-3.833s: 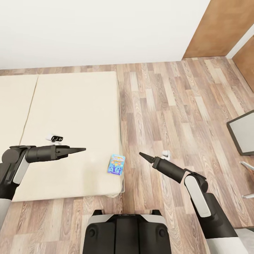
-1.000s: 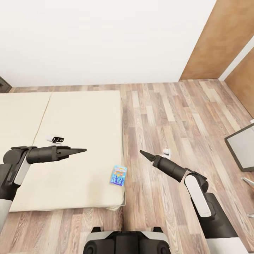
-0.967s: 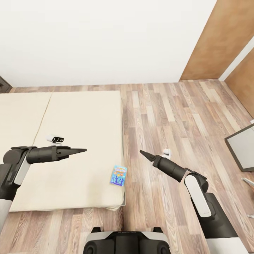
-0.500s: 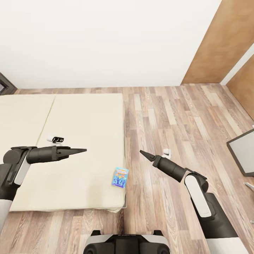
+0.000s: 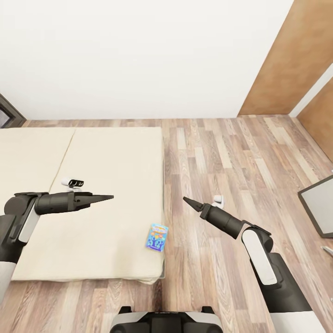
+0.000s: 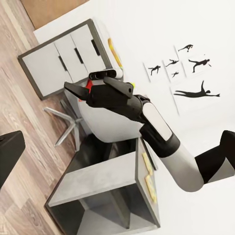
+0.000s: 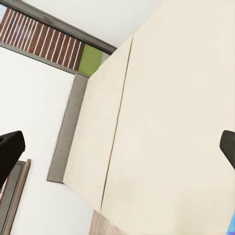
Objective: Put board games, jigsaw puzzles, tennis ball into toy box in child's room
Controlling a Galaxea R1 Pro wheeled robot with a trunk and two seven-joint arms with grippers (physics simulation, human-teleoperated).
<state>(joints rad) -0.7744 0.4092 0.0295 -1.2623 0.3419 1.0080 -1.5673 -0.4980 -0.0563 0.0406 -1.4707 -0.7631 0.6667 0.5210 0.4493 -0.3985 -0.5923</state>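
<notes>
The bed (image 5: pixel 115 157) with its beige two-part mattress fills the left of the head view. A small blue board game (image 5: pixel 157 237) lies flat on it near the front right corner. My left gripper (image 5: pixel 109 197) hovers over the mattress, left of and beyond the game, open and empty. Over the wood floor to the right of the bed, my right gripper (image 5: pixel 185 200) is also open and empty. In the right wrist view the mattress (image 7: pixel 166 122) and grey headboard (image 7: pixel 68 132) lie between the two fingertips (image 7: pixel 10 152). The table and toy box cannot be made out.
A grey cabinet (image 5: pixel 319 203) stands at the right edge of the head view. The left wrist view looks past my right arm (image 6: pixel 132 105) at a grey drawer cabinet (image 6: pixel 73 56), chair legs (image 6: pixel 63 127) and a grey shelf unit (image 6: pixel 107 191). Wood floor (image 5: pixel 217 157) lies between bed and cabinet.
The whole head view has shifted: more of the wall and the bed's far end shows, and the cabinet sits lower in the view. Both arms hold the same pose. The blue game stays on the bed.
</notes>
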